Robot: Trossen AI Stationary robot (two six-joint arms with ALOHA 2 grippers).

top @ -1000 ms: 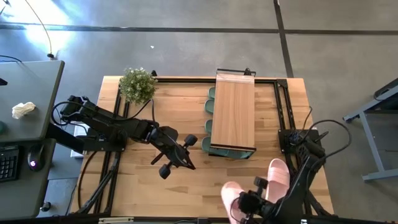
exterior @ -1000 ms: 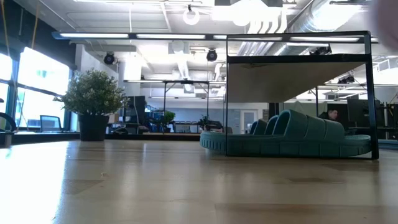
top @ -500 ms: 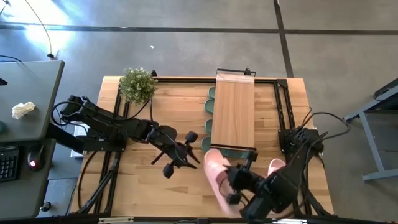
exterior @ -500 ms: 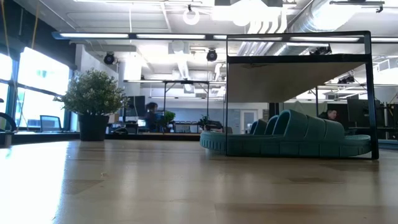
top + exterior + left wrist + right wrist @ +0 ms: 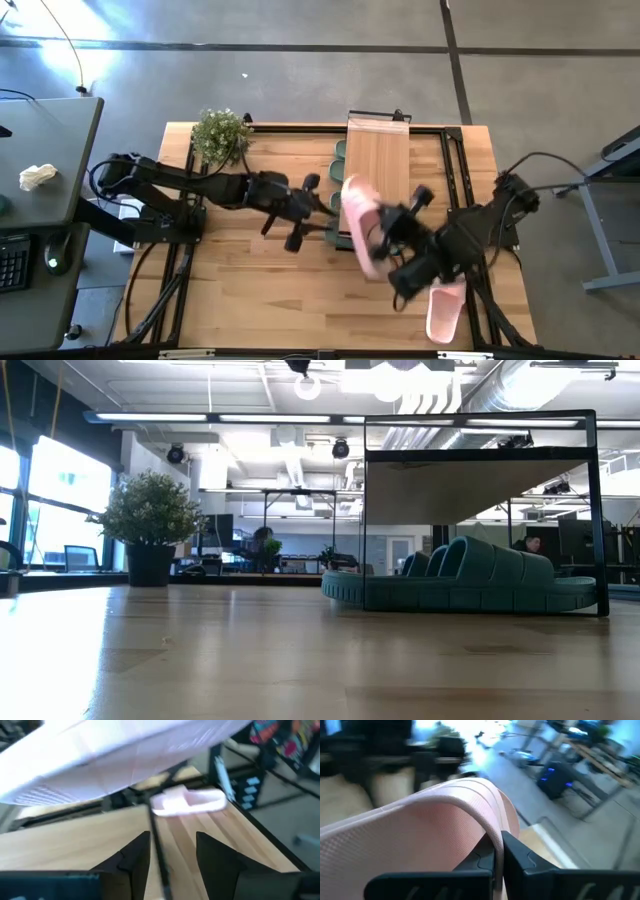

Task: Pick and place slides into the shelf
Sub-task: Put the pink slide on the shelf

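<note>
The right gripper (image 5: 385,237), pinching a pink slide (image 5: 360,222), has swung to the shelf's (image 5: 379,165) near edge; the left gripper's (image 5: 303,210) jaws now spread.

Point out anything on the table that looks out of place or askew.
One pink slide lies alone at the table's near right edge, away from the shelf. Its mate is in the air, tilted, clamped by the right gripper beside the shelf. The green slides sit neatly under the shelf.
</note>
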